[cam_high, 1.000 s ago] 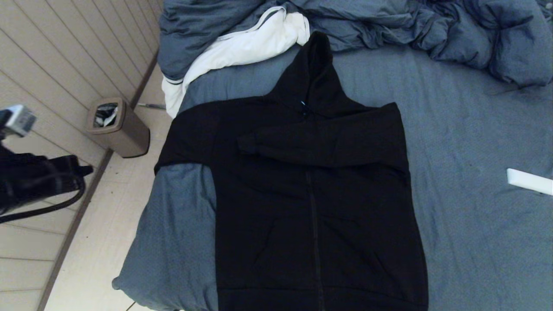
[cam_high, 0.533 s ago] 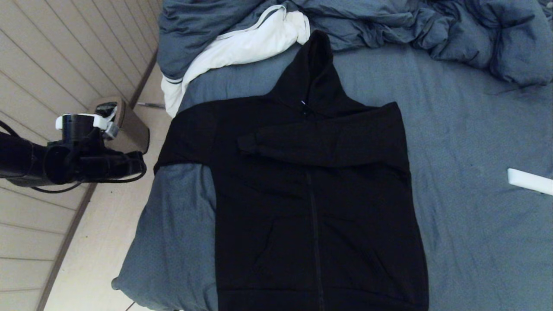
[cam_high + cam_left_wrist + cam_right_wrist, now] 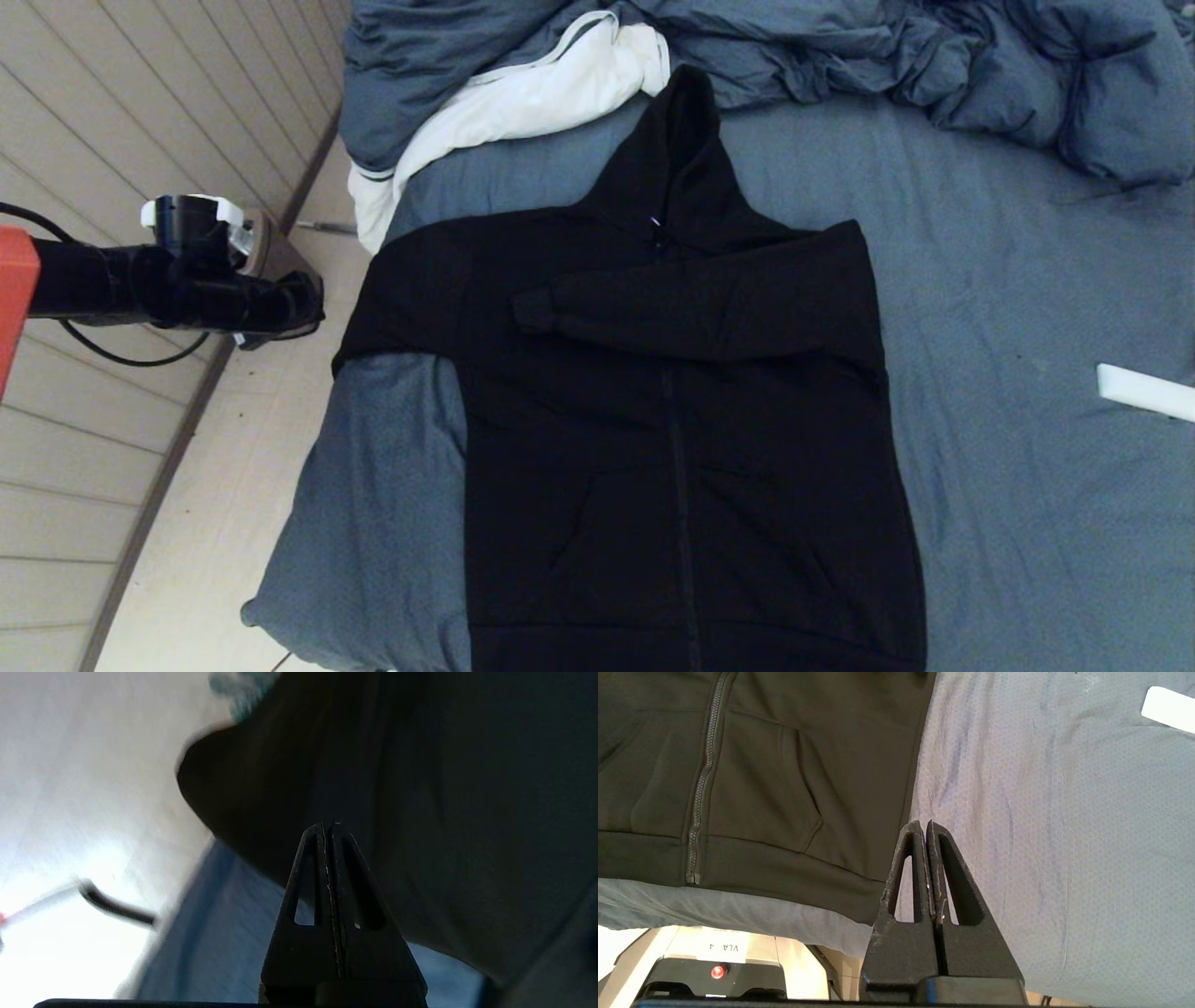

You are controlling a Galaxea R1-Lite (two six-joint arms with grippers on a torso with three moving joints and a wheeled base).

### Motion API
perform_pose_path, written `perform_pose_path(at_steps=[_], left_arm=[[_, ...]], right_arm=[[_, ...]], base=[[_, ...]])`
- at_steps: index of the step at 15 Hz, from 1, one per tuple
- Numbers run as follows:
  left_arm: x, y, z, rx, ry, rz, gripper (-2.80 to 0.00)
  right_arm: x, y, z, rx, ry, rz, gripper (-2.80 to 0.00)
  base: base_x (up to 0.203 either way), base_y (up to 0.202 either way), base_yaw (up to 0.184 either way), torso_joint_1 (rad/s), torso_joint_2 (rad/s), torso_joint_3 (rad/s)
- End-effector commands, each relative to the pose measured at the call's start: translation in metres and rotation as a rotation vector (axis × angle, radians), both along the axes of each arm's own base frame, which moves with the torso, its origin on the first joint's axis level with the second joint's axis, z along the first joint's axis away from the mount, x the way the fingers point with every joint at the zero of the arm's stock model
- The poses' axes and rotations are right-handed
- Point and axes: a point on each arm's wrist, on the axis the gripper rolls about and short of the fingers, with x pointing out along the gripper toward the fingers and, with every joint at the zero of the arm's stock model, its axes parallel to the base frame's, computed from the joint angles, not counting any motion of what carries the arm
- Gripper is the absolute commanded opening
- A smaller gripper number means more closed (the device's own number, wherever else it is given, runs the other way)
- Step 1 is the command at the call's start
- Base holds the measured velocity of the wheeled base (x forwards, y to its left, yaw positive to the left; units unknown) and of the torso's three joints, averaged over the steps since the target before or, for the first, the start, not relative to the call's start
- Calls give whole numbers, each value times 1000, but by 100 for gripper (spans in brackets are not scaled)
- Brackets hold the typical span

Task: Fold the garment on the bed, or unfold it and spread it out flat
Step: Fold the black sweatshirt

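Observation:
The black hooded garment (image 3: 672, 411) lies front up on the blue-grey bed (image 3: 1027, 485), hood toward the far end. One sleeve is folded across its chest (image 3: 691, 313); the other side hangs over the bed's left edge. My left gripper (image 3: 313, 303) reaches in from the left over the floor, a little short of that draped sleeve. In the left wrist view the left gripper (image 3: 329, 826) is shut and empty, with the garment (image 3: 420, 788) close ahead. The right gripper (image 3: 924, 823) is shut and empty near the garment's hem (image 3: 784, 872) at the bed's near edge. It is outside the head view.
A bunched blue-grey duvet, with a separate white cloth by it at the left, fills the far end of the bed. A brown waste bin (image 3: 266, 247) stands on the floor behind my left arm. A white flat object (image 3: 1144, 392) lies on the sheet at the right.
My left arm has swung in from the far left and come down, stretching toward the garment's left side. The garment and the right arm have not moved.

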Motion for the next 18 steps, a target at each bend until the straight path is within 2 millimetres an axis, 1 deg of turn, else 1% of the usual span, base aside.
perform_pose_path(at_steps=[1, 4, 6, 7, 9, 11, 13, 15, 18], left_arm=[[0, -2, 10, -5, -17, -5, -280], [0, -9, 11, -5, -24, -18, -280], [0, -8, 20, -5, -52, -16, -280], [1, -6, 26, -14, -67, -5, 0], [2, -4, 28, -56, -67, 21, 0], [3, -5, 23, -93, -45, 34, 0], [6, -9, 13, -123, -15, 20, 0], [12, -18, -4, -144, 29, -16, 0], [19, -27, -20, -147, 59, -36, 0]], right_arm=[[0, 0, 0, -1, 3, 0, -280], [0, 0, 0, -1, 3, 0, -280], [0, 0, 0, -1, 3, 0, -280], [0, 0, 0, -1, 3, 0, -280], [0, 0, 0, -2, 3, 0, -280], [0, 0, 0, -1, 3, 0, -280], [0, 0, 0, -1, 3, 0, -280], [0, 0, 0, -1, 3, 0, -280], [0, 0, 0, -1, 3, 0, -280]], base=[[0, 0, 0, 0, 0, 0], [0, 0, 0, 0, 0, 0], [0, 0, 0, 0, 0, 0], [0, 0, 0, 0, 0, 0], [0, 0, 0, 0, 0, 0], [0, 0, 0, 0, 0, 0], [0, 0, 0, 0, 0, 0], [0, 0, 0, 0, 0, 0], [0, 0, 0, 0, 0, 0]])
